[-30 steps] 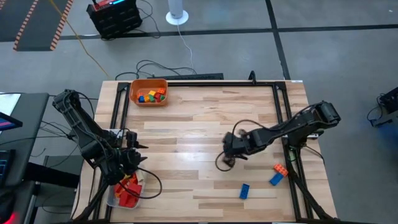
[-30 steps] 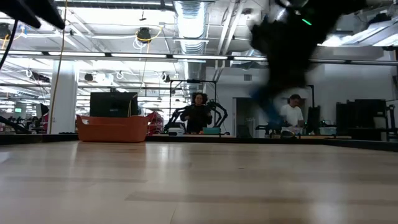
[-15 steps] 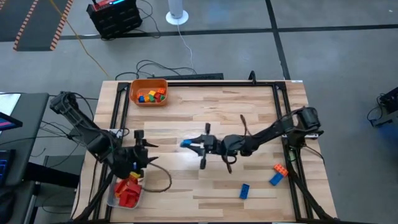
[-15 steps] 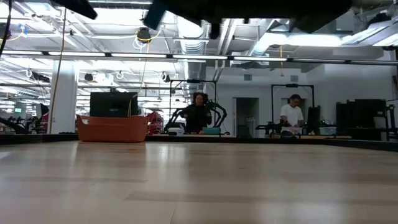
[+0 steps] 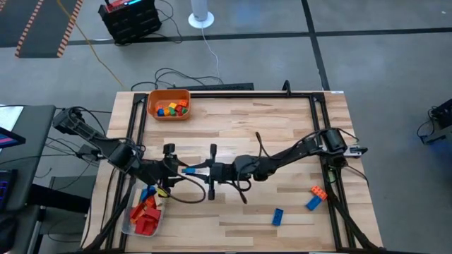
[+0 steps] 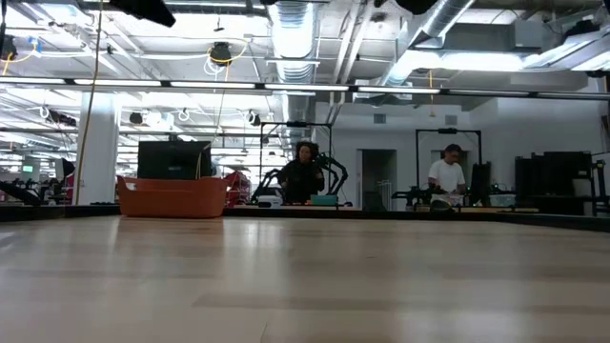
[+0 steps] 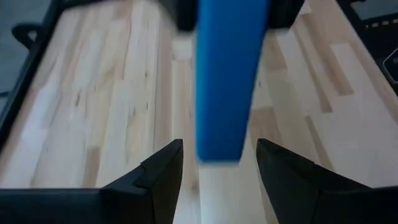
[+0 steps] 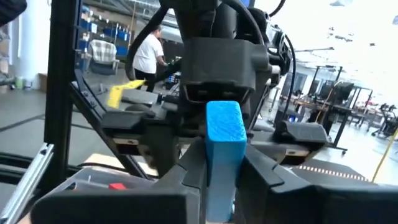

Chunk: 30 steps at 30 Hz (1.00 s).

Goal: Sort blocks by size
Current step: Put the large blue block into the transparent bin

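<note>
My right gripper (image 5: 202, 170) is shut on a long blue block (image 5: 191, 170) above the middle-left of the table. My left gripper (image 5: 181, 171) faces it, open. In the left wrist view the block's free end (image 7: 219, 146) stands just ahead of the gap between the left gripper's two fingertips (image 7: 221, 168) and touches neither. Three loose blocks lie flat at the near right: blue (image 5: 277, 216), blue (image 5: 313, 203) and orange (image 5: 318, 191). More blocks lie in the orange bin (image 5: 169, 113) and the clear tub (image 5: 133, 227). My right gripper pinches the blue block between its two fingers by its long sides (image 8: 217, 171), at the end nearer the gripper. The fingers are level, point toward the table's left edge and lie along the block. The block sticks out past the fingertips, level, lifted clear of the table.
The orange bin stands at the far left corner and also shows in the low view (image 6: 172, 197). The clear tub sits at the near left edge, below the left arm. A dark metal frame (image 5: 321, 127) runs along the table's sides. People stand in the room beyond.
My right gripper has carried the blue block from just right of the table's middle toward the left edge, turning level, with the block lifted clear. My left gripper has moved from above the clear tub toward the table's middle and now faces the block.
</note>
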Each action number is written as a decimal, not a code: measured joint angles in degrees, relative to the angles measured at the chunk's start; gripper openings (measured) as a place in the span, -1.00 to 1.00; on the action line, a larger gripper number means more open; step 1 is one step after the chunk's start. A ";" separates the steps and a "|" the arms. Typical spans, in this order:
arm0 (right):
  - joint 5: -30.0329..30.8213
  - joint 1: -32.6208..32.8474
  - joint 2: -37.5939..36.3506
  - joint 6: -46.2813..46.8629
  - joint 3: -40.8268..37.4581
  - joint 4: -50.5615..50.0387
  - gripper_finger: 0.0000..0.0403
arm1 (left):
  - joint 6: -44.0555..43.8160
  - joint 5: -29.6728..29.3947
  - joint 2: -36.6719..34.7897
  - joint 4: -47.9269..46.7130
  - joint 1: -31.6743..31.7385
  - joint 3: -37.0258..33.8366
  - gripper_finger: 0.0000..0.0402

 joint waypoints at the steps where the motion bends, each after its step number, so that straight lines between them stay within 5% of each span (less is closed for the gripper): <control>1: -0.21 -0.03 0.00 -0.41 0.46 -0.18 -0.60 | 0.86 0.09 0.00 0.87 0.00 0.00 -0.02; 7: -1.65 -0.47 -0.02 -0.45 1.42 0.03 -0.60 | 8.07 0.10 0.67 8.00 -0.24 -0.07 -0.06; 12: -1.64 -0.43 -0.01 2.55 1.40 -0.19 -0.59 | 13.40 -2.86 1.49 11.81 -0.24 -0.07 -0.36; 16: -1.79 -0.44 -0.01 5.44 1.40 -1.57 -0.30 | 14.32 -4.23 1.35 11.94 -0.21 -0.03 -0.82; 19: -1.44 -0.35 -0.05 7.54 1.40 -3.64 -0.04 | 12.90 -3.14 1.04 9.88 -0.63 0.02 -0.82; 24: -0.64 0.37 -4.08 10.58 1.34 -16.92 0.23 | 0.93 2.32 -1.45 -7.77 -4.35 3.55 -0.82; 30: 2.14 2.24 -7.87 19.52 1.39 -34.70 0.26 | -23.45 21.70 -4.53 -27.59 -12.36 4.21 -0.82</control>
